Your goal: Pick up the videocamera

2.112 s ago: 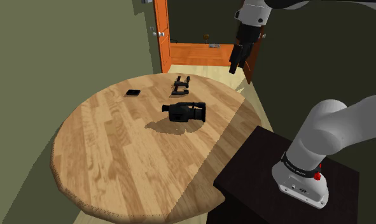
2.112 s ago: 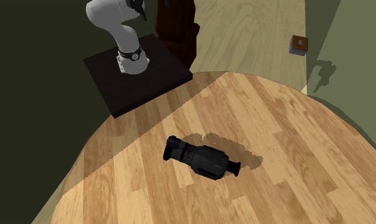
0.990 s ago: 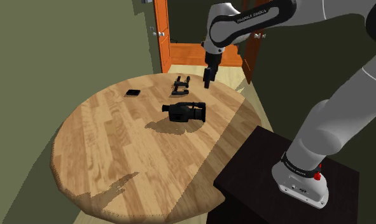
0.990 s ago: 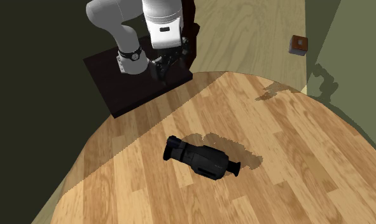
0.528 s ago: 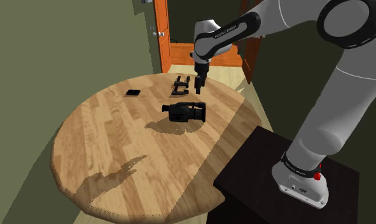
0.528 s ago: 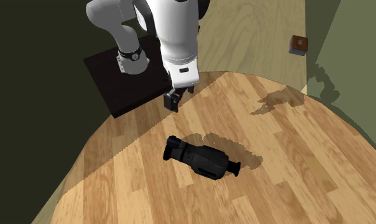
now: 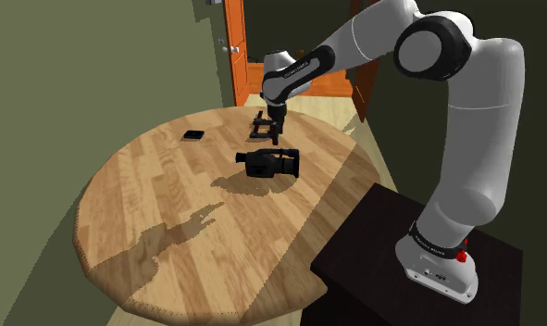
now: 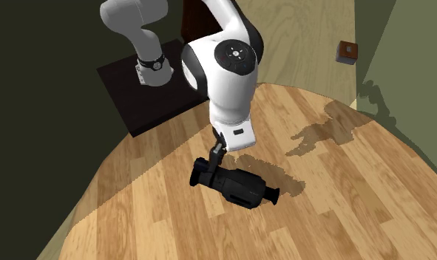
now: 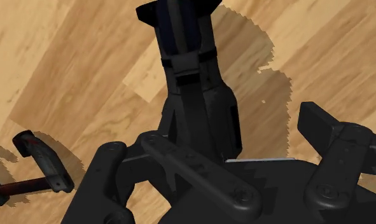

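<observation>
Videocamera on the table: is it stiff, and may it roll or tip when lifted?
Probably stiff: the videocamera looks like one hard black body. It may tip in a grasp, being long with one wider end. Rolling seems unlikely, since its blocky shape lies flat on the table.

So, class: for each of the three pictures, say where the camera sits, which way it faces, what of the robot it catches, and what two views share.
Shoulder view: beside the stand, looking down over the round table toward an orange door; the arm shows.
Second exterior view: high across the table, facing back toward the stand; arm and end effector show.
Wrist view: on the hand, looking down the end effector at the videocamera.
Shared: all show the videocamera on the table.
</observation>
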